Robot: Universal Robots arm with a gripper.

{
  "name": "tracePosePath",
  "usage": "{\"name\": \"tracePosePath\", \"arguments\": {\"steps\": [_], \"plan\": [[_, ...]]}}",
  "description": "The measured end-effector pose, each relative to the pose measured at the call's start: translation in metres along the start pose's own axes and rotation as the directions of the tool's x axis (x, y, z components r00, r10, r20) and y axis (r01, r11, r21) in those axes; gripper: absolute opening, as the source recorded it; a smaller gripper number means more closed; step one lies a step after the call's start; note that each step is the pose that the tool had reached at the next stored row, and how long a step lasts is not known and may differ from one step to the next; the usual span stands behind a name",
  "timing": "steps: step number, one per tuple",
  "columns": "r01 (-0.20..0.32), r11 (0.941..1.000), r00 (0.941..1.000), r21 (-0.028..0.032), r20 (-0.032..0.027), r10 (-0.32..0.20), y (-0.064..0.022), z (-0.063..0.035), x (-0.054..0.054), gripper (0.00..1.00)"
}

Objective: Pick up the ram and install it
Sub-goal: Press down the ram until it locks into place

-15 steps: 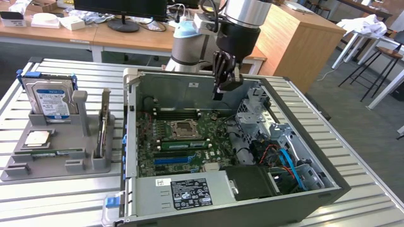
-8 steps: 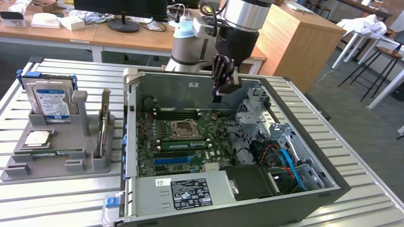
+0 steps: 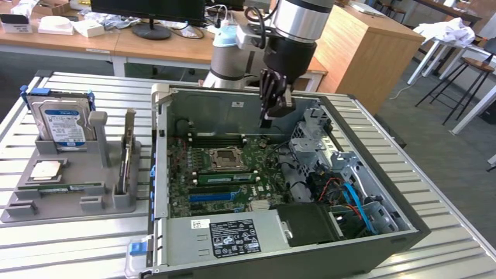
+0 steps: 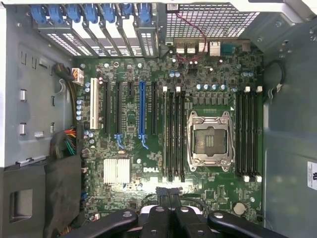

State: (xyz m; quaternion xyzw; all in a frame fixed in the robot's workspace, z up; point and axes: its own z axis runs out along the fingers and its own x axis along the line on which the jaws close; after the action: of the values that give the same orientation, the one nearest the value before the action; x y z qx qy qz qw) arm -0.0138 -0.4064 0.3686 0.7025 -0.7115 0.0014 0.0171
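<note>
Exterior view first: I see the gripper (image 3: pixel 268 119) hanging over the open computer case (image 3: pixel 217 110) in the upper middle of the frame, above the back edge of the motherboard (image 3: pixel 182 168) and touching nothing. Its fingers are pressed together and I see nothing between them.

The ram stick (image 3: pixel 66 187) lies flat in the grey tray (image 3: pixel 46 203) at the exterior view's lower left, well apart from the gripper. In that tray a blue-labelled hard drive (image 3: pixel 64 125) stands upright at the back. A tall expansion card (image 3: pixel 128 145) stands on edge at the side nearer the case, and a small square processor chip (image 3: pixel 46 170) lies just behind the ram stick. Tray and case both rest on the slatted metal table (image 3: pixel 78 244).

On the motherboard, a second green stick (image 3: pixel 225 177) sits between the CPU socket (image 3: pixel 229 157) and a blue slot (image 3: pixel 213 196). It looks seated in a memory slot, though I cannot confirm that.

On the wrist view I look straight down into the case. The gripper (image 4: pixel 169 194) shows its dark fingertips closed against each other over the motherboard (image 4: pixel 208 89). They are near the end of the black memory slots (image 4: pixel 173 134) that run beside the empty CPU socket (image 4: pixel 210 139). A blue slot (image 4: pixel 142 111) and a silver heat sink (image 4: pixel 117 171) lie on the far side of those slots from the socket.
</note>
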Motion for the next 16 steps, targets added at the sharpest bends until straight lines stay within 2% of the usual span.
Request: {"name": "tracePosePath", "arguments": {"steps": [9,16], "plan": [[0.0,1.0,1.0,0.0001,0.0,0.0,-0.0002,0.0077,0.0,0.1],[0.0,1.0,1.0,0.0001,0.0,0.0,-0.0005,0.0183,0.0,0.1]]}}
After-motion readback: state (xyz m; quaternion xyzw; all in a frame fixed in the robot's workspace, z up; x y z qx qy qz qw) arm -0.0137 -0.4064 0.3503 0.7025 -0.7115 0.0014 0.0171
